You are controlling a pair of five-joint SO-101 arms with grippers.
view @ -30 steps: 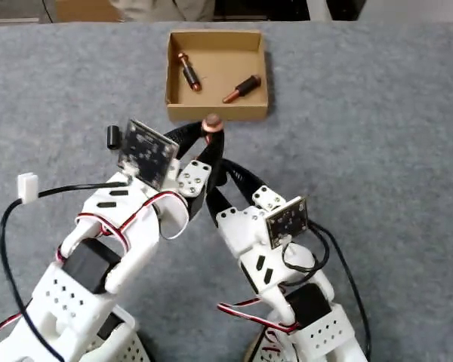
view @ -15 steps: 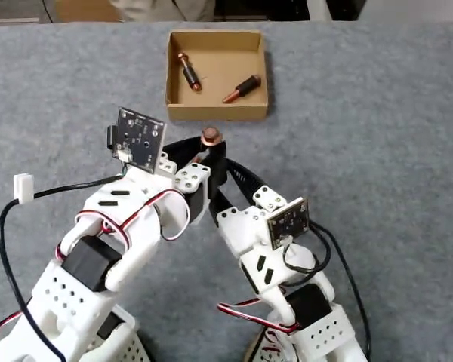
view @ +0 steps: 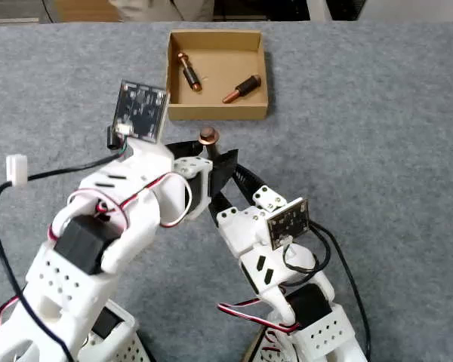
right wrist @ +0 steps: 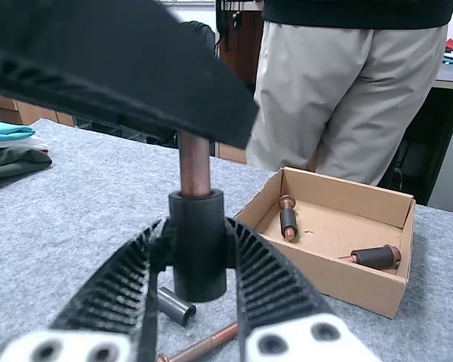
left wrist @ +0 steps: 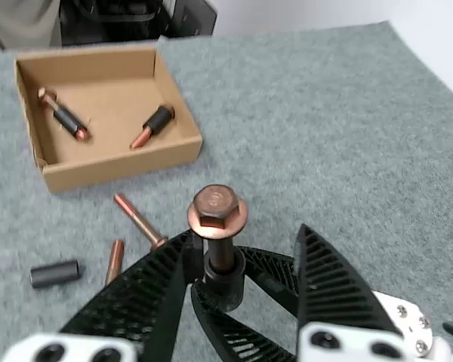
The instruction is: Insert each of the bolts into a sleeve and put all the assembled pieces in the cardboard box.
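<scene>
Two finished pieces (view: pixel 243 88) lie in the cardboard box (view: pixel 215 111), each one a bolt in a sleeve. A third piece stands just in front of the box. The right gripper (right wrist: pixel 200 235) is squeezed tight on a black sleeve (right wrist: pixel 199 260) and holds it straight up. A copper bolt (left wrist: pixel 217 213) goes down into the top of the sleeve, head up. A lot of the bolt's stem shows above the sleeve, so I think it is not all the way in yet.

The left gripper (left wrist: pixel 247 240) is wide open, with one finger on each side of the bolt, and it grips nothing. It is nearest the bolt head, so a push down would be its job. The box sits just past both grippers, so the right arm has only a short way to carry the piece.

On the table close by lie a loose bolt (left wrist: pixel 138 222), a second loose bolt (left wrist: pixel 115 262) and a spare sleeve (left wrist: pixel 54 274).
</scene>
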